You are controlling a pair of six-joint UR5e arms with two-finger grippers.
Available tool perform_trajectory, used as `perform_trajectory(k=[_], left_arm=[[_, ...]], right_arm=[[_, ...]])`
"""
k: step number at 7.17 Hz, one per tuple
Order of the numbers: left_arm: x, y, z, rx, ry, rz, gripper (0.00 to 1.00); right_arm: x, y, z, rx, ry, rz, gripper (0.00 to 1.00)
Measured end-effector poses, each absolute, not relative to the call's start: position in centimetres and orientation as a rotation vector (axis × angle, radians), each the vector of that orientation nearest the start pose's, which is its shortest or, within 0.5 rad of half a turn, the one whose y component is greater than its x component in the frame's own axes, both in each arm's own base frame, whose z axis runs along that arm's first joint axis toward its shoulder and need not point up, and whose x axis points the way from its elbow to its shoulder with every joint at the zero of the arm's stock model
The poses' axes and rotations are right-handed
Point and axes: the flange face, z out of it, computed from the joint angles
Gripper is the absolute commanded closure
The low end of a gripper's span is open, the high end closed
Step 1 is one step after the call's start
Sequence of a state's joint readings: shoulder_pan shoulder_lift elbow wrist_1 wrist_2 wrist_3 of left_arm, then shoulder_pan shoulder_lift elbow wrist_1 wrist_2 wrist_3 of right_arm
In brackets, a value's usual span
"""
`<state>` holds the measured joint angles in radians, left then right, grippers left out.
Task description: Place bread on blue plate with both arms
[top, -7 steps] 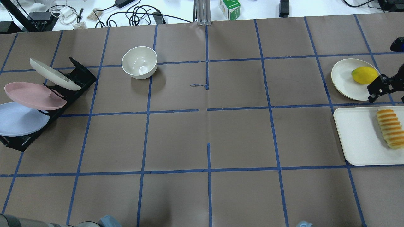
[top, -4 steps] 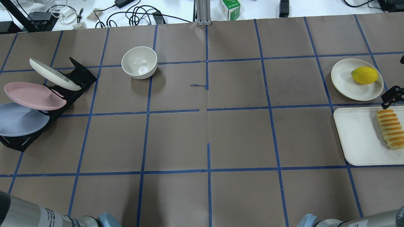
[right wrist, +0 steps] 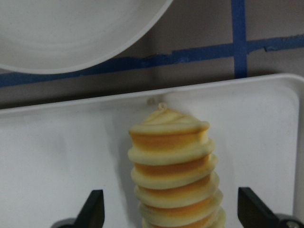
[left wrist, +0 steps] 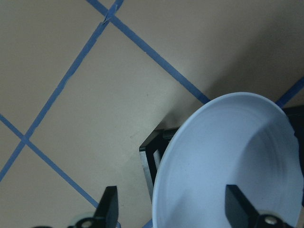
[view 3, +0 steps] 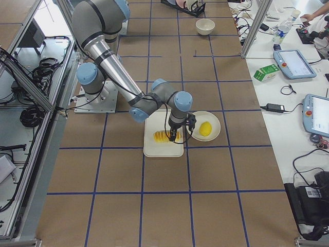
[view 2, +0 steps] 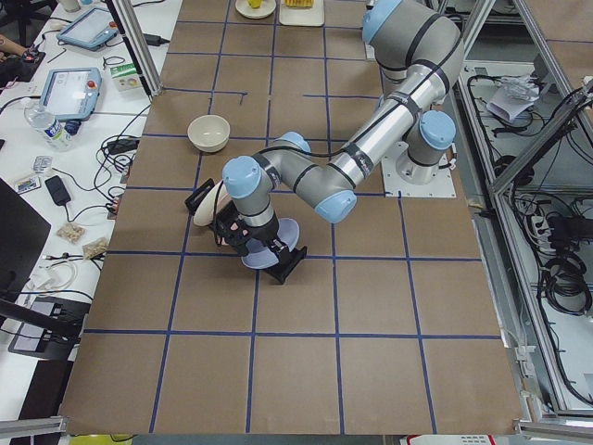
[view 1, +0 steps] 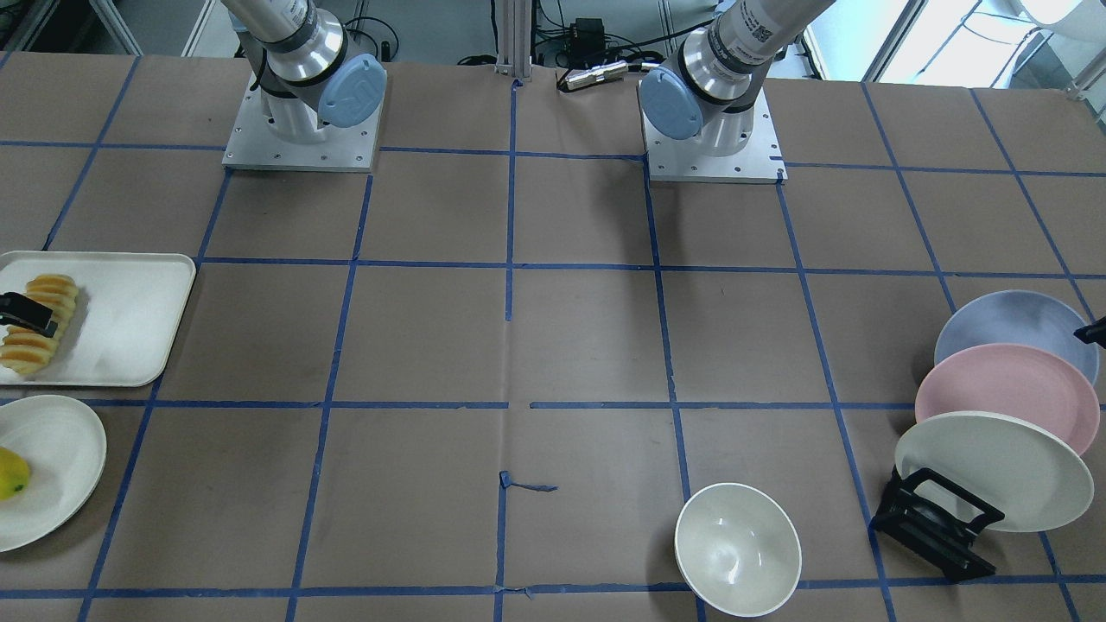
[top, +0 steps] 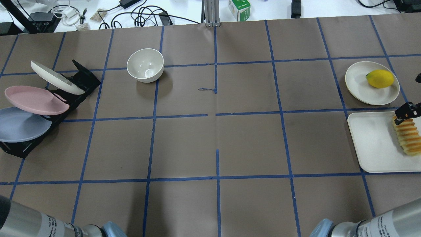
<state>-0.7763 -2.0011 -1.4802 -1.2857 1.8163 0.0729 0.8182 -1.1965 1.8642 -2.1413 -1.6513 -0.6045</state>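
Observation:
The bread (top: 407, 136) lies on a white tray (top: 371, 144) at the right edge. My right gripper (right wrist: 173, 211) is open, its fingers on either side of the bread's (right wrist: 173, 175) far end; it shows over that end in the overhead view (top: 406, 112). The blue plate (top: 19, 125) stands lowest in a black rack (top: 82, 79) at the left. My left gripper (left wrist: 173, 211) is open, with the blue plate's (left wrist: 228, 166) rim between its fingers. It is out of the overhead view.
A pink plate (top: 33, 99) and a cream plate (top: 56, 77) stand in the same rack above the blue one. A cream bowl (top: 145, 65) sits at the back left. A lemon (top: 380, 78) lies on a cream plate (top: 358, 82) behind the tray.
My right gripper has moved from beside the lemon plate to the far end of the bread. Both arms' lower links have come into the bottom of the overhead view.

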Motion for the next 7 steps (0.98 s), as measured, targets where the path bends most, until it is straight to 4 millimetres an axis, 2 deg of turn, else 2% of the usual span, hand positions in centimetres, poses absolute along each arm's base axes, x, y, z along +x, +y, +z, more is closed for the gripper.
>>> perform_trajectory(k=[1, 2, 3, 4, 6, 7], left_arm=[[38.1, -52.6, 31.3, -1.021, 2.745, 0.251, 0.39], [38.1, -52.6, 30.9, -1.019, 2.747, 0.268, 0.39], [38.1, -52.6, 30.6, -1.015, 2.75, 0.281, 0.45], [38.0, -52.5, 30.4, -1.011, 2.755, 0.293, 0.53], [37.9, -52.4, 29.8, -1.009, 2.761, 0.318, 0.7], [37.9, -52.3, 29.6, -1.01, 2.763, 0.324, 0.85]], right_arm=[[-28.6, -48.8, 19.5, 0.249, 3.115, 0.226, 0.0], [-28.6, -48.8, 18.8, 0.249, 3.11, 0.247, 0.09], [-28.7, -48.7, 18.5, 0.245, 3.112, 0.262, 0.74], [-28.8, -48.6, 18.3, 0.239, 3.118, 0.278, 1.0], [-28.9, -48.5, 18.6, 0.24, 3.123, 0.293, 1.0], [-29.0, -48.5, 19.1, 0.246, 3.128, 0.292, 1.0]])
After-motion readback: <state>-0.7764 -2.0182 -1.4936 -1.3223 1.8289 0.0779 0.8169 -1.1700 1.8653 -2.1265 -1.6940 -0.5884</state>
